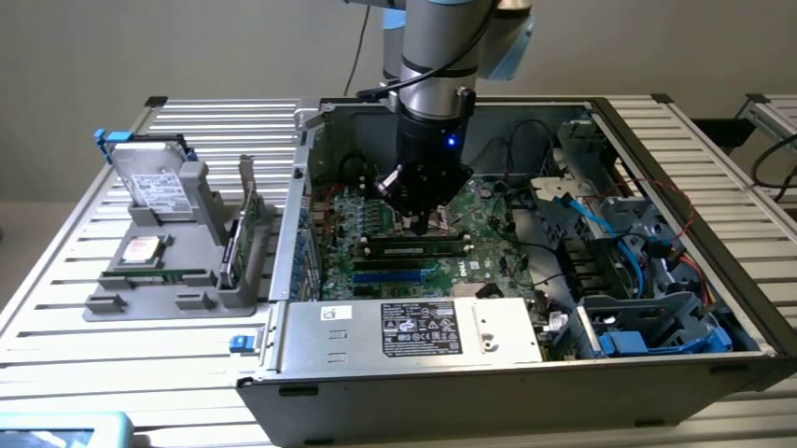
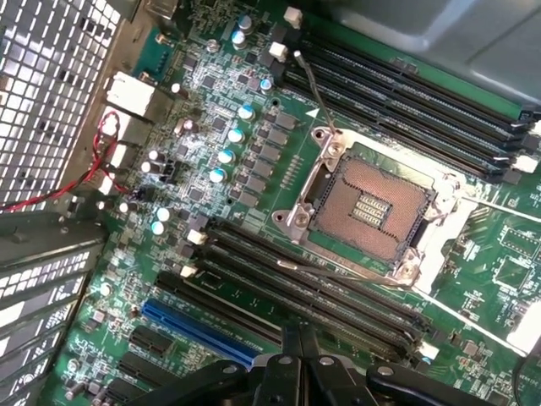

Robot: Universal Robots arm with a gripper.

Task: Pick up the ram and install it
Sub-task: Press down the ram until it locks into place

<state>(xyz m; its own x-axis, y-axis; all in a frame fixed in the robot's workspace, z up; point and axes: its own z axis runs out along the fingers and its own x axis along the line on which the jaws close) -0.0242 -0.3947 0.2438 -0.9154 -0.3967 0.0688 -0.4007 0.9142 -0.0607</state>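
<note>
My gripper hangs inside the open computer case, low over the motherboard. Its fingers are pressed together with nothing between them. On the left in the exterior view, the ram, a thin green strip, sits in a grey fixture. In the wrist view, parallel black memory slots run just beyond the fingertips, beside the bare CPU socket.
On the exterior view's left, a grey fixture holds a hard drive, a chip, an upright green card and a thin green strip. Cables, a drive cage and the power supply crowd the case.
</note>
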